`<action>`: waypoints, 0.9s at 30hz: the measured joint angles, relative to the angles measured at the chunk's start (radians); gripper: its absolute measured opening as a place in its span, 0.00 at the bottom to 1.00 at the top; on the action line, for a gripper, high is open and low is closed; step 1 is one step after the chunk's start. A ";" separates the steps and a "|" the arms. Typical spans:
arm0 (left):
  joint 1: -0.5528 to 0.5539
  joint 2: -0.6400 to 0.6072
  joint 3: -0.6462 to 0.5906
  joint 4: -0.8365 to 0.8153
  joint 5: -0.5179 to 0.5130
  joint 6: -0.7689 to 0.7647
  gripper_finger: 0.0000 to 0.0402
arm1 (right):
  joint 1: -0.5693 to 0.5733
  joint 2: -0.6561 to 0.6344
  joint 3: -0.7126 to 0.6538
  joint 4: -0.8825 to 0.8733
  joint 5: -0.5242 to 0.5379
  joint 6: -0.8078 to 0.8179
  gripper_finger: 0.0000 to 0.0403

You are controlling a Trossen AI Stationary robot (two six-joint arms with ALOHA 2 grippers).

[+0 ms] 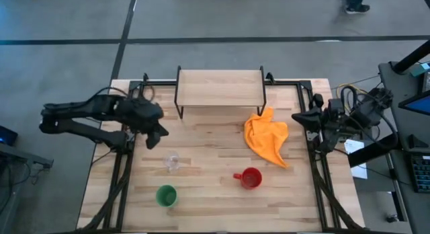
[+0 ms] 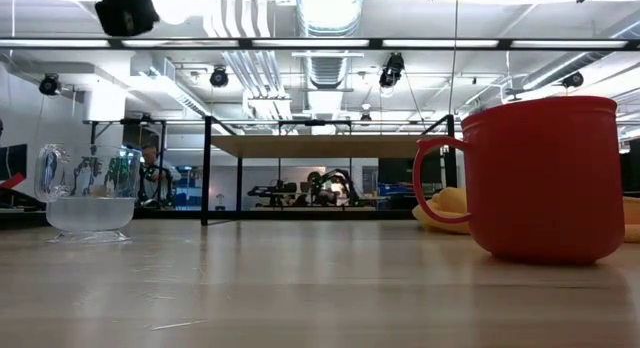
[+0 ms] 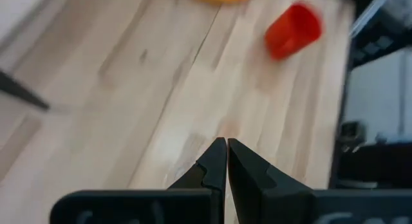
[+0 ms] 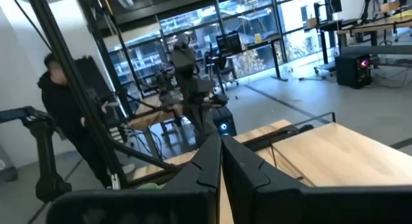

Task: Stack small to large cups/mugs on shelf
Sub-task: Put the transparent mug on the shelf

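The small clear cup (image 1: 173, 162) stands on the table left of centre; it also shows in the low view (image 2: 88, 191). The green cup (image 1: 166, 196) stands near the front edge. The red mug (image 1: 250, 178) stands right of it, handle toward the left; it shows in the low view (image 2: 545, 178) and in the left wrist view (image 3: 293, 29). The shelf (image 1: 220, 88) stands at the table's far edge. My left gripper (image 1: 156, 136) is shut and empty, above the table just beyond the clear cup. My right gripper (image 1: 297, 118) is shut and empty at the table's right edge.
An orange cloth (image 1: 267, 137) lies crumpled between the shelf and the red mug. Black frame rails run along the table's left and right sides (image 1: 119, 173). A person in dark clothes (image 4: 64, 114) shows in the room beyond the table.
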 joint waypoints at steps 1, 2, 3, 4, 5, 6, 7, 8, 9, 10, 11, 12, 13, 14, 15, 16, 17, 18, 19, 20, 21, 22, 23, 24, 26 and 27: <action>0.000 0.020 0.000 -0.013 0.007 0.000 0.00 | 0.000 0.013 0.011 -0.008 0.000 -0.001 0.02; 0.000 0.042 0.000 -0.023 0.009 0.000 0.00 | 0.000 0.025 0.020 -0.016 0.000 -0.002 0.02; 0.000 0.063 0.000 -0.033 0.014 0.003 0.00 | 0.000 0.037 0.029 -0.022 0.000 -0.002 0.02; 0.000 0.083 0.000 -0.038 0.025 0.010 0.00 | 0.000 0.049 0.039 -0.029 0.000 -0.002 0.02; 0.000 0.105 0.000 -0.040 0.044 0.024 0.00 | 0.000 0.059 0.048 -0.037 0.000 -0.001 0.02; 0.000 0.125 0.000 -0.039 0.064 0.037 0.00 | 0.000 0.070 0.055 -0.039 0.000 -0.001 0.02; 0.000 0.143 0.000 -0.039 0.083 0.055 0.01 | 0.000 0.079 0.063 -0.039 0.000 -0.001 0.02; 0.000 0.162 0.000 -0.041 0.103 0.073 0.02 | 0.000 0.086 0.068 -0.039 0.000 -0.001 0.02; 0.000 0.180 0.000 -0.045 0.114 0.081 0.04 | 0.000 0.095 0.073 -0.039 0.000 -0.001 0.02; 0.000 0.197 0.000 -0.066 0.116 0.080 0.06 | 0.000 0.105 0.078 -0.040 0.000 -0.001 0.02; -0.001 0.214 0.001 -0.108 0.114 0.079 0.08 | 0.000 0.113 0.082 -0.040 0.000 -0.001 0.02; -0.001 0.231 0.001 -0.162 0.103 0.079 0.10 | 0.000 0.120 0.083 -0.040 0.000 -0.001 0.02; -0.001 0.248 0.001 -0.207 0.084 0.079 0.12 | 0.000 0.129 0.084 -0.041 0.000 0.002 0.02; -0.001 0.265 0.000 -0.245 0.070 0.077 0.14 | 0.000 0.136 0.086 -0.041 0.000 0.002 0.02; -0.002 0.282 -0.001 -0.273 0.068 0.068 0.16 | 0.000 0.143 0.086 -0.042 0.000 0.001 0.02; -0.004 0.298 -0.002 -0.286 0.065 0.056 0.17 | 0.000 0.148 0.086 -0.043 0.000 0.001 0.02; -0.007 0.312 -0.003 -0.278 0.064 0.054 0.19 | 0.000 0.152 0.086 -0.044 0.000 0.001 0.02; -0.011 0.324 -0.003 -0.261 0.064 0.053 0.19 | 0.000 0.156 0.086 -0.044 0.000 0.001 0.02; -0.017 0.337 -0.003 -0.244 0.064 0.053 0.20 | 0.000 0.159 0.086 -0.044 0.000 0.002 0.02; -0.021 0.349 -0.003 -0.225 0.064 0.053 0.20 | 0.000 0.163 0.086 -0.044 0.000 0.001 0.02; -0.027 0.361 -0.004 -0.197 0.064 0.052 0.20 | 0.000 0.167 0.086 -0.044 0.000 0.002 0.02; -0.034 0.371 -0.009 -0.166 0.064 0.046 0.20 | 0.000 0.170 0.086 -0.044 0.000 0.002 0.02; -0.042 0.382 -0.016 -0.143 0.061 0.031 0.20 | 0.000 0.176 0.086 -0.044 0.000 0.002 0.02; -0.051 0.392 -0.026 -0.130 0.053 0.021 0.20 | 0.000 0.179 0.085 -0.046 0.000 0.003 0.02; -0.070 0.402 -0.053 -0.108 0.047 0.003 0.20 | 0.000 0.184 0.085 -0.047 0.000 0.015 0.02; -0.077 0.405 -0.067 -0.109 0.046 0.001 0.20 | 0.000 0.186 0.085 -0.046 0.000 0.018 0.02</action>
